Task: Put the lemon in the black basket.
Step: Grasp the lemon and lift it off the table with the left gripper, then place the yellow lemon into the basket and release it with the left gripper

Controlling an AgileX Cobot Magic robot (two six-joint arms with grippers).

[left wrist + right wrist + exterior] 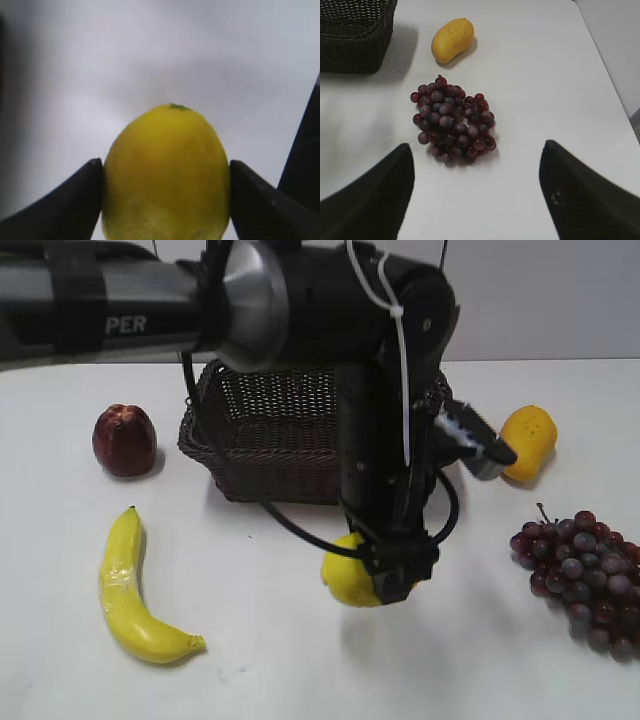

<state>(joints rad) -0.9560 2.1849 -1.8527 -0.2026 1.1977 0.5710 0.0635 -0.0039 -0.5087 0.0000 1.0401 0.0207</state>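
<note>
Lemon (166, 175) pinched in left hand (166, 200), near black basket (270, 430).

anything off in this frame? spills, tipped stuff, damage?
Nothing stands out. The left hand grips the lemon squarely on both sides, in front of the upright black basket. Banana, grapes, mango and the dark red fruit lie intact on the table. The right hand is open, empty.
</note>
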